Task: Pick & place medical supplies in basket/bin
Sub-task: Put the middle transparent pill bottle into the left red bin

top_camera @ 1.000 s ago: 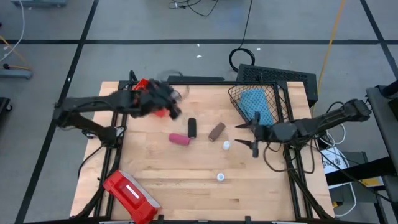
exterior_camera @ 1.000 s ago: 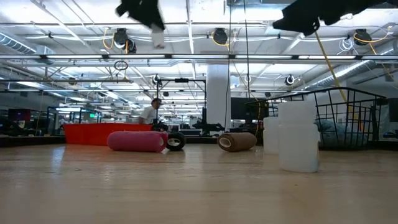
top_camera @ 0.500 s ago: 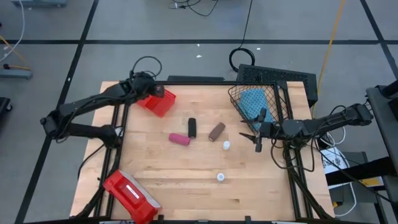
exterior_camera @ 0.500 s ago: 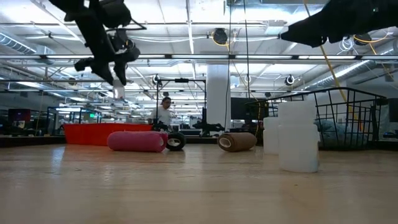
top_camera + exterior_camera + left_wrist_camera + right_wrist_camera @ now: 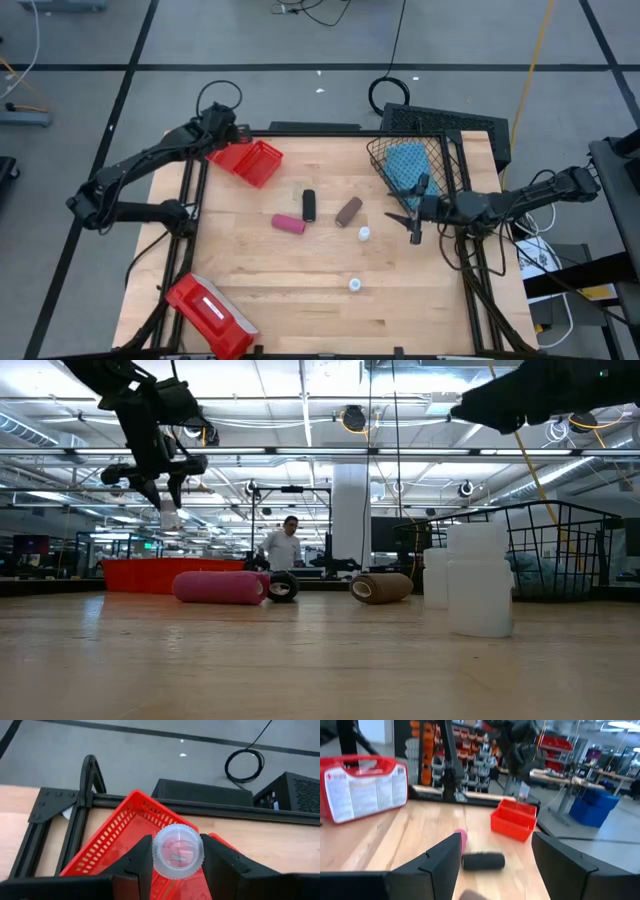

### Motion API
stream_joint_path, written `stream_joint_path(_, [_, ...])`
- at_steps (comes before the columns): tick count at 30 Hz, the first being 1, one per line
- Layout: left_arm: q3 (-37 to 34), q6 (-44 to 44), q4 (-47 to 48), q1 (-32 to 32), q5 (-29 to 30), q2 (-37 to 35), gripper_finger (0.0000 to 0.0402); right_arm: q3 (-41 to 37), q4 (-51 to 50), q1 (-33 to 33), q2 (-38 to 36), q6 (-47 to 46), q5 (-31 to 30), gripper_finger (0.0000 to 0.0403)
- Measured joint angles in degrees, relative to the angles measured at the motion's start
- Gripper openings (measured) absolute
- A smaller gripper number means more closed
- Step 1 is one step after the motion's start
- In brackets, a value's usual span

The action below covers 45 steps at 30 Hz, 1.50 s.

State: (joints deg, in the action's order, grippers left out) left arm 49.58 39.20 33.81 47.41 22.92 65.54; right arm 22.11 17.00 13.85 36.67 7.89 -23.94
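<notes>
My left gripper (image 5: 222, 130) hovers over the table's far left corner, by the red bin (image 5: 252, 161), shut on a small white bottle (image 5: 177, 851). My right gripper (image 5: 405, 226) is open and empty, just near of the black wire basket (image 5: 440, 150) that holds the blue cloth pad (image 5: 408, 163). The pink roll (image 5: 289, 224), black roll (image 5: 309, 205) and brown roll (image 5: 348, 211) lie on their sides mid-table. Two more white bottles (image 5: 365, 234) (image 5: 354, 285) stand near them. My left gripper pinches the white bottle by its round sides (image 5: 156, 854) between the two fingers; its ribbed round end faces the wrist camera. The fingers point down from above. The bottle (image 5: 170, 517) is lifted clear, hanging at the fingertips above the red bin's far left corner (image 5: 131, 802).
A red case with a white label (image 5: 210, 313) stands upright at the near left corner. A black box (image 5: 450, 122) sits behind the basket. In the low view a person (image 5: 288, 545) stands far off in the room. Bare wood lies along the near edge.
My left gripper, carrying the white bottle, has swung from above the red bin toward the table's far left corner and shows lower in the low view. My right gripper has shifted a little toward the right edge. The rolls and the other bottles have stayed put.
</notes>
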Motion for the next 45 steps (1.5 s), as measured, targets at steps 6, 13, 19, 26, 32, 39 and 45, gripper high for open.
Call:
stream_joint_path(6, [-0.31, -0.97, 4.33, 1.81, -0.81, 0.0, 0.0138, -0.49, -1.18, 0.0, -0.02, 1.34, 0.0, 0.0225])
stream_joint_path(13, [-8.28, 0.08, -1.58, 3.41, -2.77, 0.02, 0.0138, -0.57, 9.06, 0.0, 0.0, 10.96, 0.01, 0.0216])
stream_joint_path(19, [-14.46, -0.31, -9.45, 4.27, -3.79, 0.02, 0.0138, -0.57, 17.22, 0.0, -0.04, 16.49, 0.0, 0.021])
stream_joint_path(26, [-16.16, 1.07, -11.0, 4.16, -3.9, 0.02, 0.0138, -0.57, 16.03, 0.0, 0.0, 15.82, -0.15, 0.021])
stream_joint_path(32, [-17.48, 3.41, -8.97, 3.47, -3.97, 0.02, 0.0138, -0.57, 15.84, 0.0, 0.0, 16.23, -2.16, 0.021])
stream_joint_path(39, [-18.27, 4.07, -8.68, 2.75, -3.96, 0.02, 0.014, -0.57, 14.42, 0.0, -0.02, 17.04, -6.05, 0.021])
stream_joint_path(45, [-18.27, 4.73, -8.6, 2.76, -3.96, 0.02, 0.0268, -0.57, 13.91, 0.0, -0.02, 16.95, -6.05, 0.021])
